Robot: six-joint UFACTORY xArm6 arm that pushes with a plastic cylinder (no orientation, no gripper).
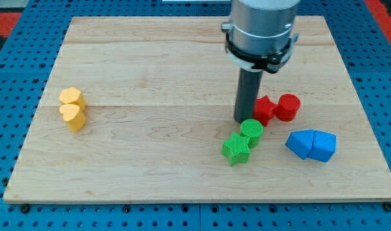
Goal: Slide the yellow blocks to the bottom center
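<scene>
Two yellow blocks sit together at the view's left on the wooden board: a yellow hexagon-like block above a yellow heart block, touching each other. My tip is at the view's centre right, far from the yellow blocks. It stands just above the green round block and just left of the red star-like block.
A green star block touches the green round block at its lower left. A red round block sits right of the red star-like block. Two blue blocks lie together at the lower right. The arm's grey body hangs over the top centre.
</scene>
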